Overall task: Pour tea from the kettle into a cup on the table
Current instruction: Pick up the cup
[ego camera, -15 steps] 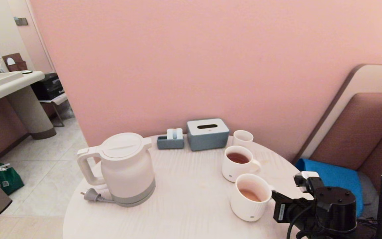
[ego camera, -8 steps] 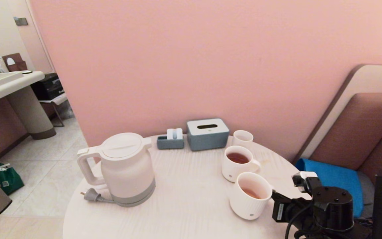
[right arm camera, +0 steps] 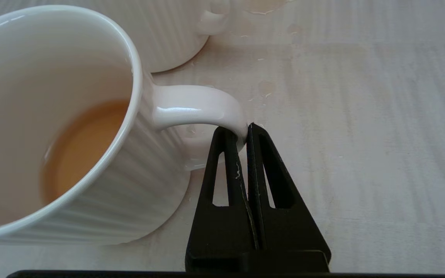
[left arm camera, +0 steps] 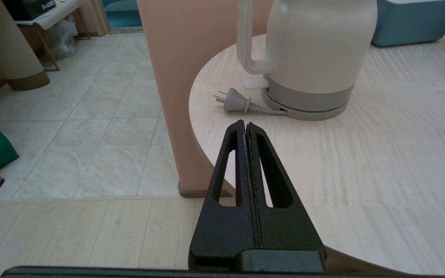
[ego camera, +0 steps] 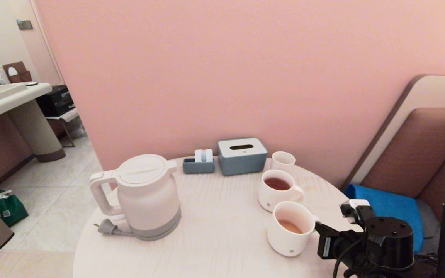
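Observation:
The white kettle [ego camera: 147, 197] stands upright on the left of the round pale table [ego camera: 222, 239], lid shut, handle toward the left edge. The ribbed white cup [ego camera: 290, 229] at the table's near right holds a little pale orange-brown tea [right arm camera: 79, 146]. My right gripper [ego camera: 318, 227] is shut on the cup's handle [right arm camera: 195, 106], the fingertips [right arm camera: 222, 135] pinching its outer bend. In the left wrist view my left gripper [left arm camera: 244, 122] is shut and empty, low off the table's near left edge, pointing at the kettle [left arm camera: 315, 46].
A like mug [ego camera: 276, 191] with dark red-brown tea stands just behind the cup, with a smaller plain cup [ego camera: 283, 160] behind it. A grey-blue tissue box [ego camera: 242, 156] and small tray [ego camera: 198, 164] sit at the back. The kettle's plug [ego camera: 106, 227] lies by its base. Tea drops [right arm camera: 265, 87] wet the tabletop.
The held cup has rocked a little and edged slightly left, and the tea in it has sloshed. The kettle and the left gripper have not moved.

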Robot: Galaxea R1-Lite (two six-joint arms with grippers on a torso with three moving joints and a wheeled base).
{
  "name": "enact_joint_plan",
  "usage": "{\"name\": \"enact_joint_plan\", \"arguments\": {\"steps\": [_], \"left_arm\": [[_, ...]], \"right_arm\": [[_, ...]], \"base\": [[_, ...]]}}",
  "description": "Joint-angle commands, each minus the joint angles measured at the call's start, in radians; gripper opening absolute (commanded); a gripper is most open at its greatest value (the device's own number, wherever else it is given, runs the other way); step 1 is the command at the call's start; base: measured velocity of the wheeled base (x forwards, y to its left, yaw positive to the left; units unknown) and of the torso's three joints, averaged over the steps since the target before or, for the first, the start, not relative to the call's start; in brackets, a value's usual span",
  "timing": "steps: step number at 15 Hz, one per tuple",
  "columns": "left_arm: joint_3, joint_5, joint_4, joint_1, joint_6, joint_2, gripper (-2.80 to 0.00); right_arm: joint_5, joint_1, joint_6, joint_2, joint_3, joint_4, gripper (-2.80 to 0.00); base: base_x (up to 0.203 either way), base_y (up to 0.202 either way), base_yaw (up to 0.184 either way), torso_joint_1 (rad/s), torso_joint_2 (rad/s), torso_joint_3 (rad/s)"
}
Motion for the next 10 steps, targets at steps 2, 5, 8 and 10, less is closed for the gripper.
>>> {"name": "enact_joint_plan", "arguments": {"steps": [2, 5, 8, 10], "left_arm": [[0.000, 0.000, 0.000, 0.001, 0.000, 0.001, -2.80], [0.000, 0.000, 0.000, 0.001, 0.000, 0.001, -2.80], [0.000, 0.000, 0.000, 0.001, 0.000, 0.001, -2.80], [0.000, -0.001, 0.000, 0.000, 0.000, 0.001, -2.80]], "right_arm": [[-0.002, 0.001, -0.012, -0.001, 0.004, -0.045, 0.00], [-0.001, 0.006, -0.018, -0.004, 0.007, -0.045, 0.00], [0.001, 0.007, -0.015, -0.002, 0.014, -0.045, 0.00], [0.002, 0.006, -0.015, 0.004, 0.013, -0.045, 0.00]], "base": [[0.000, 0.000, 0.000, 0.000, 0.00, 0.000], [0.000, 0.000, 0.000, 0.000, 0.00, 0.000], [0.000, 0.000, 0.000, 0.000, 0.00, 0.000], [0.000, 0.000, 0.000, 0.000, 0.00, 0.000]]}}
